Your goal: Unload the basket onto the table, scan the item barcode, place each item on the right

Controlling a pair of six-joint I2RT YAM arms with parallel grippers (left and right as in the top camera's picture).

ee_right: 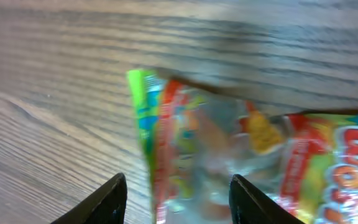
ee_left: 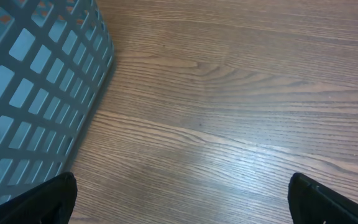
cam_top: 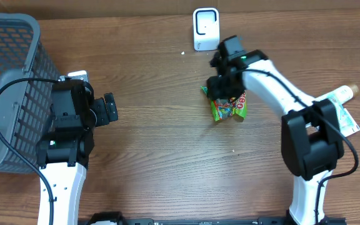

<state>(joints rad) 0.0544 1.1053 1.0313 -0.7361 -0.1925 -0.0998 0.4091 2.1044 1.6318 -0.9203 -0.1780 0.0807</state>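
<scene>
Snack packet [cam_top: 230,107] lies on the table [cam_top: 167,162] near the white scanner [cam_top: 205,29], directly under the right gripper [ee_right: 178,186], whose jaws stand spread, pinching nothing.

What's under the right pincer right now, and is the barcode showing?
A green and red snack packet lies on the wooden table beneath the right pincer, whose jaws stand apart. From overhead the pincer covers the packet's upper end. No barcode shows in any view.
</scene>
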